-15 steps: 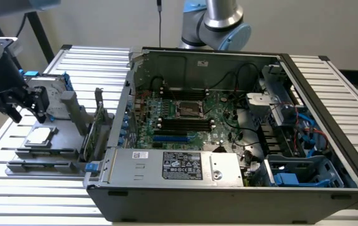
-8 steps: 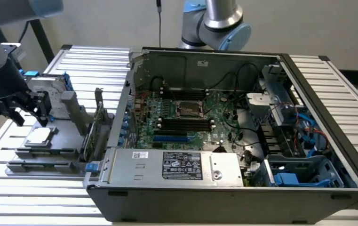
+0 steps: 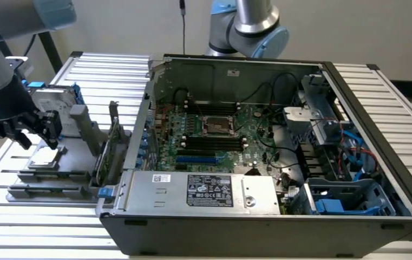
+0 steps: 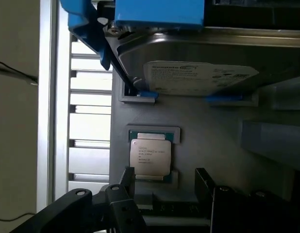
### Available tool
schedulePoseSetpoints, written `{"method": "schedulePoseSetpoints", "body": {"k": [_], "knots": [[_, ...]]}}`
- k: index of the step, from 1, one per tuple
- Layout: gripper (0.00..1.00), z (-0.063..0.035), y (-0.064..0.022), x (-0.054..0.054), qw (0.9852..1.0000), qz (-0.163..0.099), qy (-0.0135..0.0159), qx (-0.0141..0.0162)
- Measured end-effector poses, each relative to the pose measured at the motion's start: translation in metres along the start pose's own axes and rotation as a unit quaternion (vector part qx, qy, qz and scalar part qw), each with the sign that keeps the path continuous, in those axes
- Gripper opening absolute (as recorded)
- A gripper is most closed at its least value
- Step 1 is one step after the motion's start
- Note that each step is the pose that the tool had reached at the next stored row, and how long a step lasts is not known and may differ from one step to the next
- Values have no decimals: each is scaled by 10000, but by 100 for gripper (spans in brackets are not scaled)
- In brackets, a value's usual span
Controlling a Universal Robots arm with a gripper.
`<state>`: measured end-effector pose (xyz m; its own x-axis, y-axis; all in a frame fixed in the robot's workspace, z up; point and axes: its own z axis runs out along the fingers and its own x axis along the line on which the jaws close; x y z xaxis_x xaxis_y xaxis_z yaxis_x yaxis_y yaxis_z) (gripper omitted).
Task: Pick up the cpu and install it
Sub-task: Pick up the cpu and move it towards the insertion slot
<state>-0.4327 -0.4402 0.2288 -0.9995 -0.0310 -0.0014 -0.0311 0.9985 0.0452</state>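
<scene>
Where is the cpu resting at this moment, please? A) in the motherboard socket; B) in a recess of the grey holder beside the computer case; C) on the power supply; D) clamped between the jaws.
B: the cpu lies flat in the grey holder, outside the computer case, while the jaws stand open and empty near it.

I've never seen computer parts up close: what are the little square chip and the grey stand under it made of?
The cpu: likely metal top, satin silver-grey with printed text, on a green board edge. The grey stand: probably plastic, evenly matte, possibly painted metal.
</scene>
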Motion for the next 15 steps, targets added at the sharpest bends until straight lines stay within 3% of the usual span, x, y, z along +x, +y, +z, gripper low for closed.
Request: {"method": "schedulePoseSetpoints", "body": {"k": [7, 13, 15], "knots": [[61, 107, -5, 0, 10000, 1, 17, -2], [61, 129, -6, 1, 9999, 6, 121, -74], [61, 145, -9, 0, 9999, 7, 143, -81]]}}
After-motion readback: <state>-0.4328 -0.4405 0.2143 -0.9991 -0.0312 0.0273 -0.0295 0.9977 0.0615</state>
